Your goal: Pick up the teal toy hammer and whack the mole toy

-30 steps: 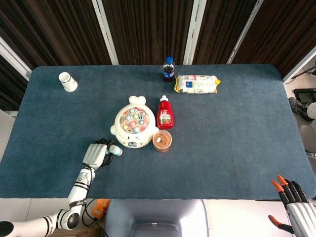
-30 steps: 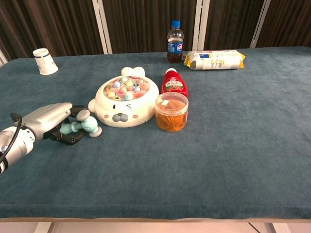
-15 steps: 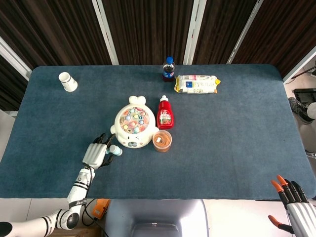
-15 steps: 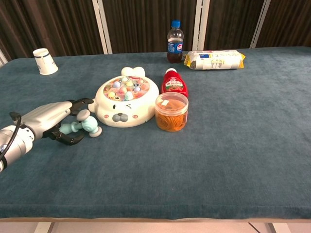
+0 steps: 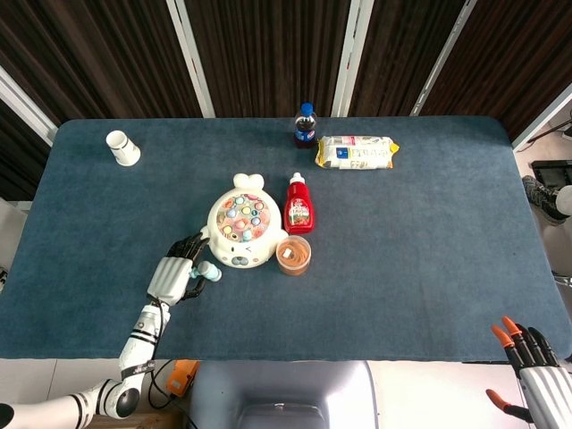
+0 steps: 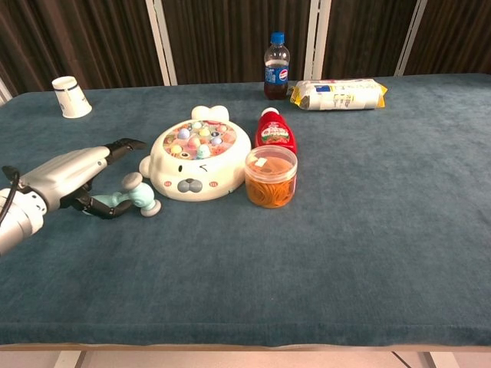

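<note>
**Left hand loose over the hammer handle**

Head view: the left hand [image 5: 170,279] sits lower left, fingers spread, over the teal toy hammer [image 5: 207,271], which lies on the worktop [image 5: 402,259] just beside the mole toy [image 5: 238,231]. The right hand [image 5: 536,375], lower right corner, is released and empty.

Chest view: the thumb lies by the handle and nothing is clamped; closing off-centre could roll the hammer away.

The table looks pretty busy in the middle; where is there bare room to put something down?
The table's right half is bare cloth, from the ketchup bottle and orange tub across to the far edge, below the snack bag. The strip between the paper cup and cola bottle is free too. It is crowded around the mole toy, where the left hand and teal toy hammer sit.
</note>
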Controlling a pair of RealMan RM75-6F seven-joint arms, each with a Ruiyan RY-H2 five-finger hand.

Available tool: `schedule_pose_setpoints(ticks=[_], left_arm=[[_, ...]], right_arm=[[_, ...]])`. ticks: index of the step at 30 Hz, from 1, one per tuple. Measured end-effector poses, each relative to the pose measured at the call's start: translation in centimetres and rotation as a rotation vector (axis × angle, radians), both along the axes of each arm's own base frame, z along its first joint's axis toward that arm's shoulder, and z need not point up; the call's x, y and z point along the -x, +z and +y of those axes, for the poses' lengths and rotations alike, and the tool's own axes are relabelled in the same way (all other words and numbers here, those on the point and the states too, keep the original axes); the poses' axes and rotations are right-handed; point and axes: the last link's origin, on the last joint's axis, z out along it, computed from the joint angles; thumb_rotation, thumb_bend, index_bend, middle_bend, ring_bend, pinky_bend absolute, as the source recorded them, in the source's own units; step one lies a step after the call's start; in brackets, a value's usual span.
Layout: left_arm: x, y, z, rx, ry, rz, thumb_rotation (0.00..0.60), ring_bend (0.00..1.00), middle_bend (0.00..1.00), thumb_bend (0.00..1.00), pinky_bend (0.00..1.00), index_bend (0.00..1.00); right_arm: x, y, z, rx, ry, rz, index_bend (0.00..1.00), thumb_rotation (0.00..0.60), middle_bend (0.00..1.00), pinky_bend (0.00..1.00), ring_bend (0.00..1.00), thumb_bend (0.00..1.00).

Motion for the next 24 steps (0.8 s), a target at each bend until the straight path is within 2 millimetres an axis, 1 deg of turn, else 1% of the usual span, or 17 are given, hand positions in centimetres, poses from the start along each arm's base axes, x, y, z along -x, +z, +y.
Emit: schedule_pose_setpoints(ticks=[3,6,9,11,13,15,19,22,24], left_arm=[[-0.3,0.9,-0.8,0.006,-0.023,-0.010,0.600,0.00,0.00,0.38,0.11,0.00],[-0.2,2.5,-1.9,0.004,-0.052,-0.013,0.600,0.00,0.00,0.38,0.11,0.00],[0.4,4.7,-3.4,-0.006,-0.074,-0.012,0.600,0.00,0.00,0.38,0.10,0.00],[1.3,6.7,-4.8,-0.020,-0.089,-0.006,0.600,0.00,0.00,0.37,0.08,0.00],[2.6,8.8,-6.5,-0.040,-0.100,-0.008,0.600,0.00,0.00,0.37,0.07,0.00],[3.9,10.3,-8.3,-0.060,-0.099,-0.027,0.600,0.00,0.00,0.37,0.06,0.00],[7.5,13.3,-12.9,-0.145,-0.085,-0.041,0.600,0.00,0.00,0.36,0.03,0.00],[9.9,15.3,-15.8,-0.220,-0.109,-0.018,0.600,0.00,0.00,0.37,0.01,0.00],[11.1,16.1,-17.5,-0.229,-0.140,0.017,0.600,0.00,0.00,0.37,0.01,0.00]], right_arm=[[0.0,-0.1,0.0,-0.002,0.000,0.002,0.00,0.600,0.02,0.00,0.00,0.17],[0.0,-0.1,0.0,-0.004,0.002,0.006,0.00,0.600,0.02,0.00,0.00,0.17],[-0.1,-0.3,0.1,-0.007,0.006,0.010,0.00,0.600,0.02,0.00,0.00,0.17],[-0.1,-0.4,0.1,-0.007,0.007,0.014,0.00,0.600,0.02,0.00,0.00,0.17],[-0.2,-0.5,0.1,-0.005,0.010,0.018,0.00,0.600,0.02,0.00,0.00,0.17],[-0.3,-0.5,0.1,0.000,0.013,0.022,0.00,0.600,0.02,0.00,0.00,0.17],[-0.6,-0.8,0.2,0.015,0.024,0.033,0.00,0.600,0.02,0.00,0.00,0.17],[-0.8,-0.9,0.2,0.024,0.030,0.040,0.00,0.600,0.02,0.00,0.00,0.17],[-0.9,-1.1,0.3,0.028,0.033,0.047,0.00,0.600,0.02,0.00,0.00,0.17]])
